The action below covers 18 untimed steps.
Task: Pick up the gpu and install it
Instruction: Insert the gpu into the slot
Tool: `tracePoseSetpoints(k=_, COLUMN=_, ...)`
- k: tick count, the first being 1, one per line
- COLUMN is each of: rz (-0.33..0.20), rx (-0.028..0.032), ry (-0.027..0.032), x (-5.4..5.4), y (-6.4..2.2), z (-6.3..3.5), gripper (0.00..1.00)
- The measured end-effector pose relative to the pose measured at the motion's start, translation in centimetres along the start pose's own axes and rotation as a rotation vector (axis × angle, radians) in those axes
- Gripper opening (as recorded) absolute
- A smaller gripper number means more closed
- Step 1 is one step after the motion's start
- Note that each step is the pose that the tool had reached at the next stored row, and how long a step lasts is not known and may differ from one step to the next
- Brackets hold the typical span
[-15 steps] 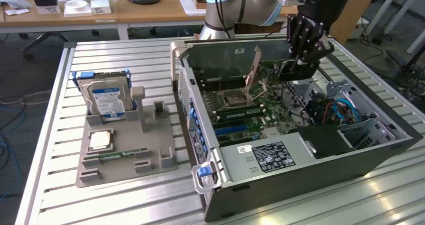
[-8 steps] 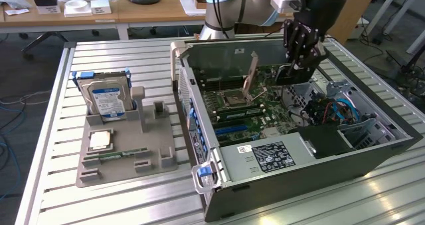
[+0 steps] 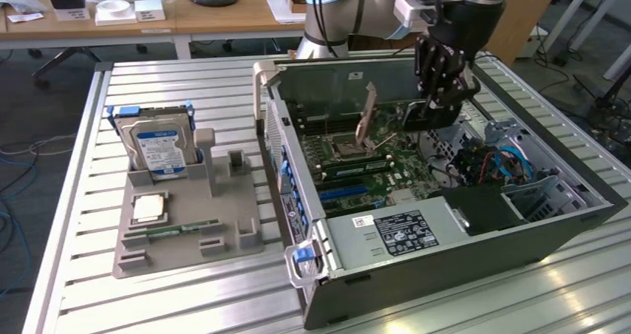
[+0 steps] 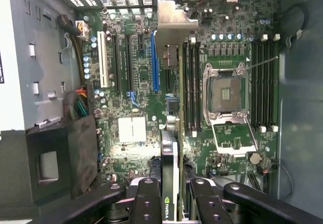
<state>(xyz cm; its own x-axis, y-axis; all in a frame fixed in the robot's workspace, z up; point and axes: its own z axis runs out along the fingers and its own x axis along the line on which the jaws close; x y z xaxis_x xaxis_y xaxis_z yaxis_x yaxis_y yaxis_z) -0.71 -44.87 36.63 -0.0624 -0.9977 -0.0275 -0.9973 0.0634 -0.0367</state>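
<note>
My gripper [image 3: 441, 97] is lowered into the open computer case [image 3: 552, 223] and is shut on the gpu [image 3: 434, 114], which hangs as a dark card just above the motherboard [image 3: 394, 164]. In the wrist view the gpu [image 4: 172, 138] appears edge-on between the black fingers [image 4: 146, 196], with its silver end bracket [image 4: 174, 22] toward the case's vented rear wall. The card floats beside the long blue slot [image 4: 155, 62], between that slot and the memory slots [image 4: 192, 82], and I cannot tell whether it touches the board.
A grey holder [image 3: 227, 238] on the slatted table at the exterior view's left carries a hard drive [image 3: 158, 145], a processor [image 3: 148, 207] and a RAM stick [image 3: 173, 230]. Inside the case are the power supply [image 3: 394, 230], the open processor socket [image 4: 227, 90] and cable bundles [image 3: 493, 164].
</note>
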Motion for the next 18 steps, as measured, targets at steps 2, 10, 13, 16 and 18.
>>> tracePoseSetpoints(k=2, rz=0.0, rx=0.0, ry=0.0001, x=0.02, y=0.18, z=0.12, gripper=0.27)
tracePoseSetpoints(k=10, rz=0.0, rx=0.0, ry=0.0, x=0.03, y=0.37, z=0.32, gripper=0.27)
tracePoseSetpoints(k=13, rz=0.0, rx=0.0, ry=0.0001, x=0.03, y=0.37, z=0.32, gripper=0.27)
tracePoseSetpoints(k=16, rz=0.0, rx=0.0, ry=0.0, x=0.04, y=0.47, z=0.36, gripper=0.27)
tracePoseSetpoints(k=18, rz=0.0, rx=0.0, ry=0.0001, x=0.05, y=0.65, z=0.39, gripper=0.27)
